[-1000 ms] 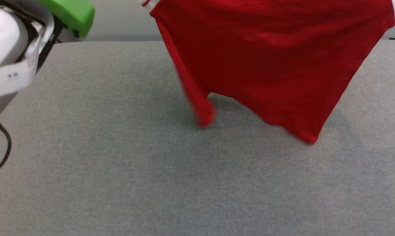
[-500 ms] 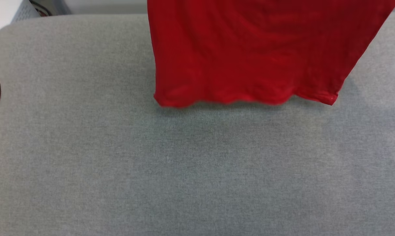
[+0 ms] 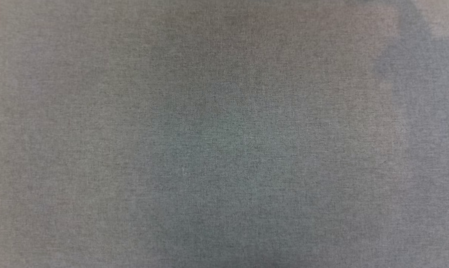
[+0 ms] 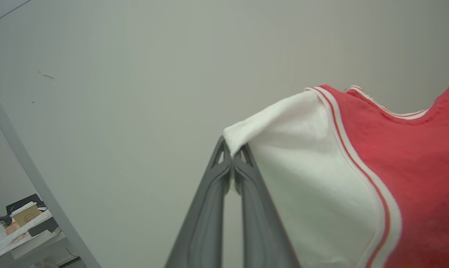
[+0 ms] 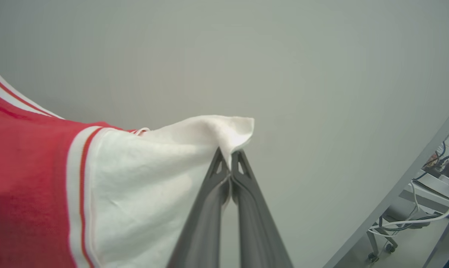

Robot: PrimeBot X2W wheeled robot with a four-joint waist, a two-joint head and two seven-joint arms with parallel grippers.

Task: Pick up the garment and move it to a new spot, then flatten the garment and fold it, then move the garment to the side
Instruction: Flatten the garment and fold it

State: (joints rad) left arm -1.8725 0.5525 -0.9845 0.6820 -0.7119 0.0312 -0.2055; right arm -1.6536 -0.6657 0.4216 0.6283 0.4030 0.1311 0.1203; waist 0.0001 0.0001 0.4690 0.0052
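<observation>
Looming pale wall [image 4: 135,74], grey woven surface [image 3: 224,134]

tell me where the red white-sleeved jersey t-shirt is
In both wrist views, the red jersey T-shirt is held before a pale wall, left gripper pinching one white sleeve, right gripper the other.

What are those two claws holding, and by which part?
The red jersey T-shirt, by its sleeves: the left gripper is shut on the edge of one white sleeve, the right gripper on the other.
</observation>
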